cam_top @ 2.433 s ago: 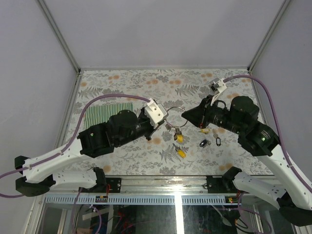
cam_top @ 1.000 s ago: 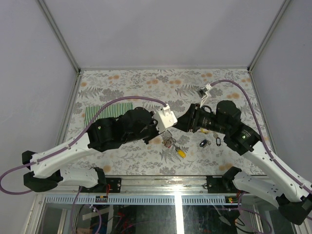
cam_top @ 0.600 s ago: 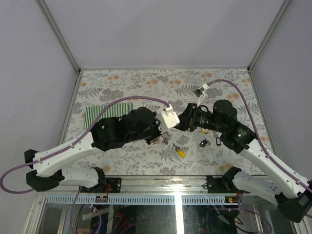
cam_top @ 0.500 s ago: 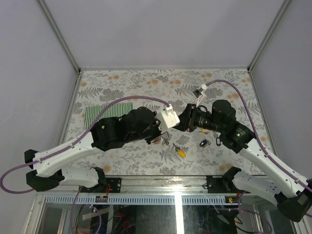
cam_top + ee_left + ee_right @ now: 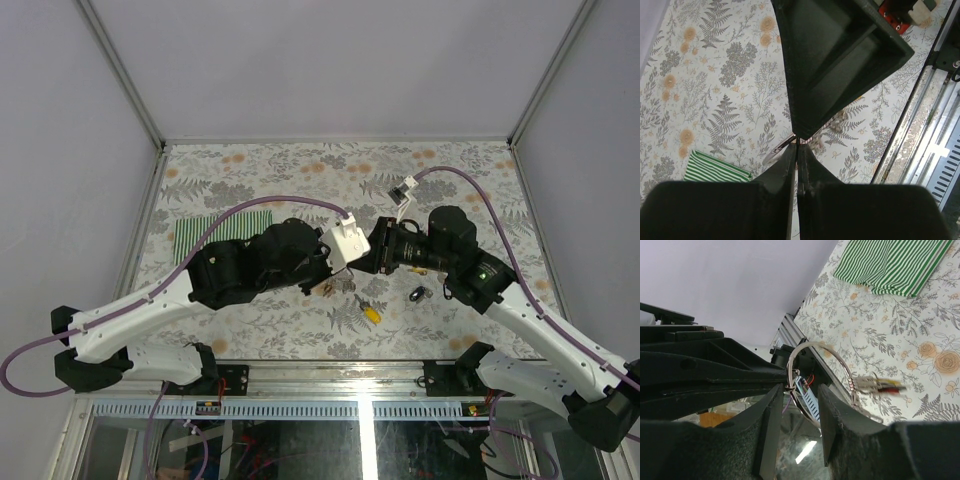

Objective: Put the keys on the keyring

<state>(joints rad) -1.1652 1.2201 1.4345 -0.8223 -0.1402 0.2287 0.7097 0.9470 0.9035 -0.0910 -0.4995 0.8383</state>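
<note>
Left gripper [image 5: 797, 144] is pinching the keyring [image 5: 810, 343]. Right gripper [image 5: 800, 390], half-open, is straddling it. Closing off-centre risks twisting the wire free and shedding the keys [image 5: 876, 384].

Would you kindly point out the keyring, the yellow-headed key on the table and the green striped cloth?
keyring [image 5: 816, 343]: right wrist view, top arc of the wire loop.
yellow-headed key [image 5: 370, 314]: top external view, its yellow head.
green striped cloth [image 5: 890, 265]: right wrist view, middle of the fabric.
</note>
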